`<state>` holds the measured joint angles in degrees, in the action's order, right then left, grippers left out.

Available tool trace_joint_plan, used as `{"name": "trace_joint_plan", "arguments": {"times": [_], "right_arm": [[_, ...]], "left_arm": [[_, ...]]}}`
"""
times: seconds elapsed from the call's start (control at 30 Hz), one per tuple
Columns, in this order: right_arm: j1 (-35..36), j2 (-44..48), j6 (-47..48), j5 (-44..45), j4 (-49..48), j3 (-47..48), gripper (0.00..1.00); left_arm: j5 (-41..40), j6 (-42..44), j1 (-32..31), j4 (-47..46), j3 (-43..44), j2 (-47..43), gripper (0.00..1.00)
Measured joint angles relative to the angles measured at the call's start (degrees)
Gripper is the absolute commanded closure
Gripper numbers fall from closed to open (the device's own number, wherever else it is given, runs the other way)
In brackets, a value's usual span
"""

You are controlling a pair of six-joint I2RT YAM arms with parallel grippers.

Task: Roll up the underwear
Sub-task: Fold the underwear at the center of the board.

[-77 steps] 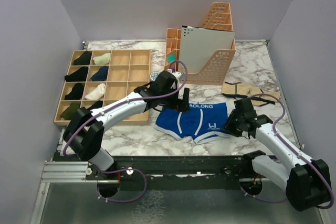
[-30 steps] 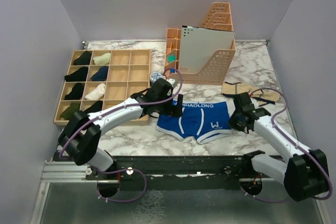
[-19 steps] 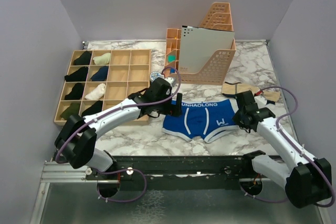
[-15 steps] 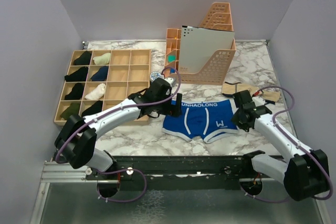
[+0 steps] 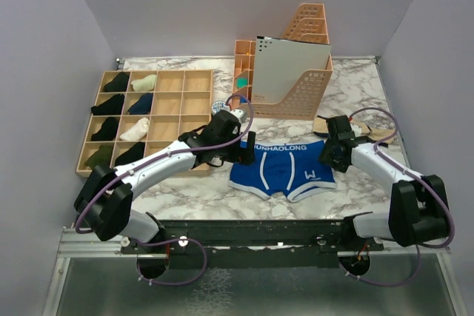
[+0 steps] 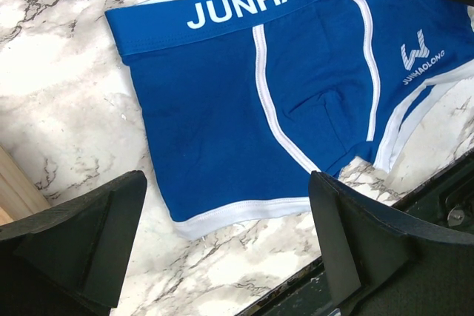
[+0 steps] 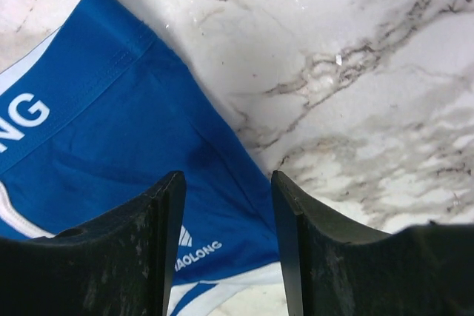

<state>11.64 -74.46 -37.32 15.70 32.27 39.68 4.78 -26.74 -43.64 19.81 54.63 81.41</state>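
The left gripper hangs just over the left end of the waistband with its fingers spread as wide as they go, holding nothing. In its wrist view the blue underwear lies flat and face up below it, on the near middle of the table, waistband to the back. At the garment's right edge the right gripper is low, jaws parted, with only cloth and marble showing between them. So the spreading step looks finished and the rolling not begun — next, I judge, both grippers must pinch one edge and turn it over itself evenly, or the roll will skew. The surface is white marble-patterned and looks smooth, so the cloth may slide. A wooden divider tray with rolled socks sits back left, an orange file rack behind centre — plain pale walls on three sides.
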Motion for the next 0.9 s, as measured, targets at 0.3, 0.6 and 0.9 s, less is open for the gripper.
{"name": "trace_joint_plan", "arguments": {"times": [0.3,0.6,0.9], "right_arm": [[-2.45,-4.44,5.60,-1.57,-4.68,0.02,0.50],[-3.13,-5.99,7.85,-4.44,-9.25,-0.52,0.69],[-3.15,-6.10,7.98,-5.07,-10.36,-0.48,1.00]], "left_arm": [[-0.31,0.02,0.00,0.22,-0.13,-0.09,0.01],[-0.33,0.04,0.00,0.68,-0.13,-0.09,0.01],[-0.35,0.02,0.00,1.22,-0.35,-0.35,0.01]]}}
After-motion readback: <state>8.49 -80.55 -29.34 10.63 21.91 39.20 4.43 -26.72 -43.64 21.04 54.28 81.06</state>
